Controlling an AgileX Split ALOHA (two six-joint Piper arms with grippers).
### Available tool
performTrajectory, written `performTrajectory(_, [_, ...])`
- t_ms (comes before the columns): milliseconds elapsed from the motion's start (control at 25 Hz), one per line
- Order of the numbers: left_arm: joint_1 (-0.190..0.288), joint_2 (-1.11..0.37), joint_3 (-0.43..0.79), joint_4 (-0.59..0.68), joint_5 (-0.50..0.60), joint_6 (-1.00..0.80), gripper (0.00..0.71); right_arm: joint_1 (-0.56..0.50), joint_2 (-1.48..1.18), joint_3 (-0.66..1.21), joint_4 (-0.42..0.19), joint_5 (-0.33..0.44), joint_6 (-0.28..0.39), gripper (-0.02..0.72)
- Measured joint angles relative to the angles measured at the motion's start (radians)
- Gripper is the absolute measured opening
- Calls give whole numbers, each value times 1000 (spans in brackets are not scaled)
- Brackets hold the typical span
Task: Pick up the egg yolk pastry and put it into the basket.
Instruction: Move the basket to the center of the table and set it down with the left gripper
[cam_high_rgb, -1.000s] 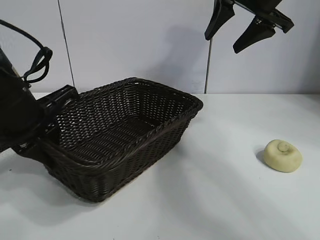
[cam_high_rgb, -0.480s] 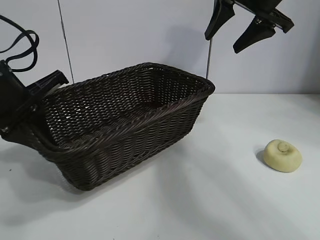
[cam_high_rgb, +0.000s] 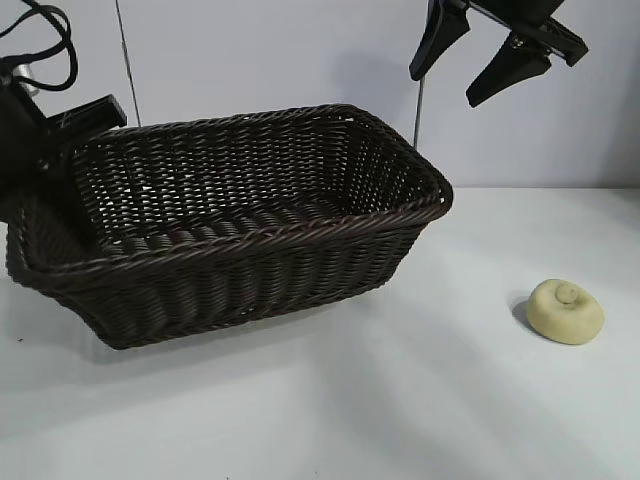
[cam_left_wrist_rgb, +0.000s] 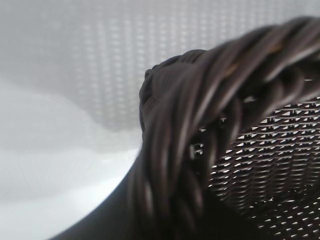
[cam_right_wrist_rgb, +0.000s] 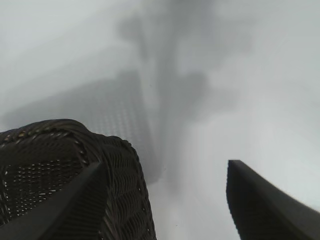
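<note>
Left gripper (cam_high_rgb: 62, 140), clamped on the basket (cam_high_rgb: 230, 225) rim at its left end, has swung and lifted the basket since a second ago; its long side now faces the camera. Right gripper (cam_high_rgb: 495, 55) hangs high, fingers apart, unmoved. Pastry (cam_high_rgb: 566, 311), a smooth pale dome with a knob, lies on the white table (cam_high_rgb: 420, 400), well right of the basket. Left wrist view shows the braided wicker rim (cam_left_wrist_rgb: 210, 115) close up.

left claw (cam_high_rgb: 60, 140) half hidden behind basket (cam_high_rgb: 250, 250) rim, right arm cropped at top edge
</note>
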Motion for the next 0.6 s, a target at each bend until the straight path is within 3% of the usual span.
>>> performTrajectory(320, [0,133,-156,-16,107,127,103,0,0,0,0,0,0,494])
performTrajectory(600, [0,219,-215,-46,154,228,103,0,0,0,0,0,0,494])
